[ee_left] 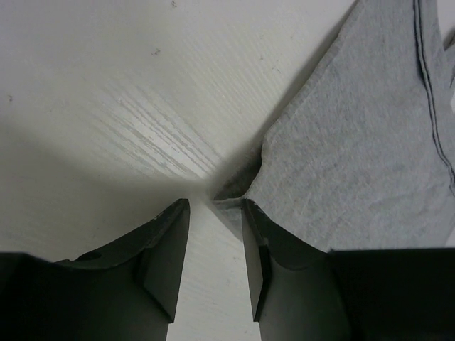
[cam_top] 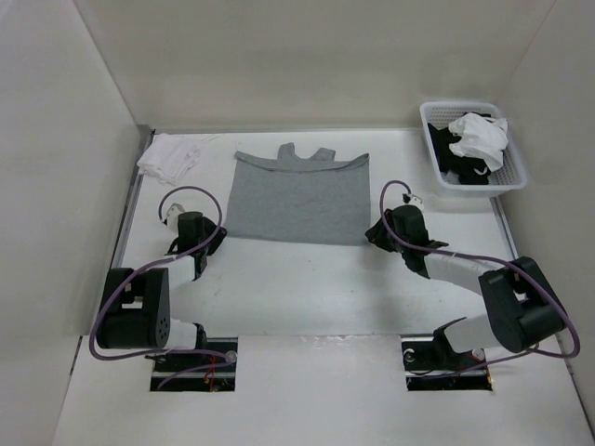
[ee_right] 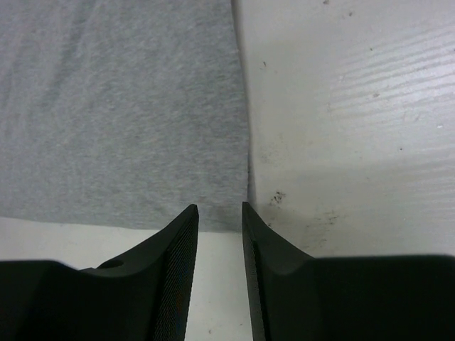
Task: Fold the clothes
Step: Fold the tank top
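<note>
Left claw (ee_left: 215,202), right claw (ee_right: 220,207): narrow, empty | risk: closing beside lower corners of light grey knit sleeveless top (cam_top: 296,195), missing cloth

A corner of the light grey knit top (ee_right: 121,106) lies on the white tabletop (ee_right: 355,106) just beyond the parted black right gripper (ee_right: 219,207).

Obstacles: basket (cam_top: 430,139) far right, white bundle (cam_top: 170,155) far left

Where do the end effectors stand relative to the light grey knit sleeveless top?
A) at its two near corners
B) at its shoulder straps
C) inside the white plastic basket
A: left end effector at the grey top's near left corner, right end effector at the near right one.
</note>
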Robot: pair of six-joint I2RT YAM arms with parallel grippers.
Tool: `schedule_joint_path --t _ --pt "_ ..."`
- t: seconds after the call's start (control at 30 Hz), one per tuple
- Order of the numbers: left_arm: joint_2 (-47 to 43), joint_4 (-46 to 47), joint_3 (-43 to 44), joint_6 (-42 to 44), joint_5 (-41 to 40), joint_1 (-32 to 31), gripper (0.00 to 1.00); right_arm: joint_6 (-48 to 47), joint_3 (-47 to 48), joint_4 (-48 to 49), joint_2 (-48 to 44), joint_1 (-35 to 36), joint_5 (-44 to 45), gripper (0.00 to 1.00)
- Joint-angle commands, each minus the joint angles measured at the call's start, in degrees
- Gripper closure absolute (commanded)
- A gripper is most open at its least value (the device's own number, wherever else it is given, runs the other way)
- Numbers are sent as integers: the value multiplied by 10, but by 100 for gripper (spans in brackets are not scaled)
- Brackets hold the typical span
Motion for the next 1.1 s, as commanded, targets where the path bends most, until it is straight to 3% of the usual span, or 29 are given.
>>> schedule_joint_path --t 0.0,0.2,0.37,0.5,0.9,1.07 --pt "21 40 -4 -11 32 5 67 22 -2 45 18 1 15 64" --pt "50 64 4 -22 48 7 72 29 11 26 30 -5 19 56" --pt "44 58 2 -27 46 8 88 46 6 14 21 -8 26 54" --pt "26 58 -13 -28 29 15 95 54 8 -2 20 -5 41 54" --pt "-25 56 -55 -28 26 47 98 86 13 -30 42 43 55 55" --pt "-24 60 -52 -28 26 43 97 90 22 -29 55 48 51 62"
